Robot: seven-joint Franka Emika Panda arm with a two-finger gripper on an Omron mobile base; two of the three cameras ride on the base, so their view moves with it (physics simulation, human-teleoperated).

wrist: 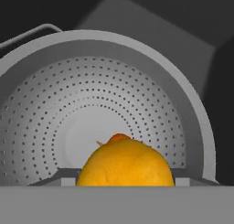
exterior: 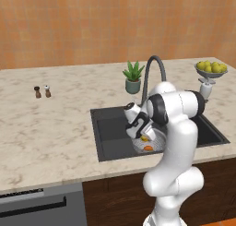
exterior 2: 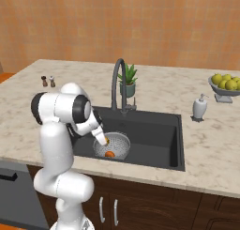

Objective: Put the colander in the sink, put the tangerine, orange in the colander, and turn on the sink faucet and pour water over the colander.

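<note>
Colander (exterior 2: 112, 147) sits inside the sink (exterior 2: 154, 135), at the near left part of the basin, on the basin floor. Claw (exterior: 144, 136) is lowered over the colander and grasping a yellow-orange fruit (wrist: 125, 163), which sits between the finger tips at the bottom of the hand view, just above the colander bowl; can't tell whether it's the orange or the tangerine. A second, smaller and redder orange fruit (exterior 2: 109, 154) lies in the colander bottom, near the front rim; in the hand view only a sliver of it peeks out behind the held fruit. Sink faucet (exterior 2: 117, 83) stands at the back edge of the sink, spout arched over the basin. On the tabletop (exterior: 50, 123): potted plant (exterior: 133, 76) beside the faucet base, soap dispenser (exterior 2: 199, 107) right of the sink, footed bowl of yellow-green fruit (exterior 2: 225, 86) at far right, two small shakers (exterior: 42, 92) well apart to the left.
</note>
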